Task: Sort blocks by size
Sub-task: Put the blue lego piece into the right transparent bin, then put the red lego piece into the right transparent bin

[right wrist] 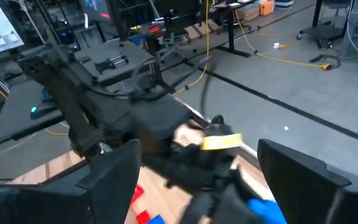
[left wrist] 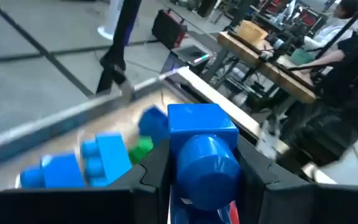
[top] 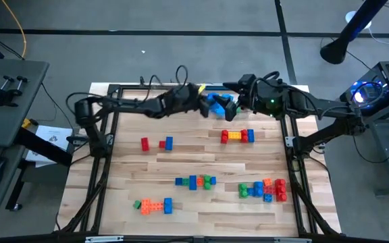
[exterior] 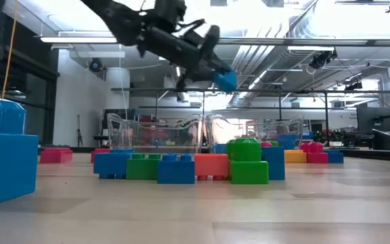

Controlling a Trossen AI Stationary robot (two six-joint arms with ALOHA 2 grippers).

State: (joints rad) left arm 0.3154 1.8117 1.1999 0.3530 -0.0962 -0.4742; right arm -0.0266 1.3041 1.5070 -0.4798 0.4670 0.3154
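Most of your sorting is still ahead, by the look of it. On the bench (top: 201, 206), well in front of both tools, lie five mixed clusters of blocks (top: 265, 190), none visibly grouped by size. Just ahead of the left tool (top: 203, 103) sit clear bins (exterior: 156, 133) already holding several blue pieces. That left tool pinches a blue block (left wrist: 197, 149), raised above them. The right tool (top: 238, 103) waits just beside it, fingers spread, empty.

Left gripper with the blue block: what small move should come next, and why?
Probably open the left gripper and drop the blue block. It is held up at the table's far edge, above other blue blocks already gathered there; the right gripper waits open nearby.
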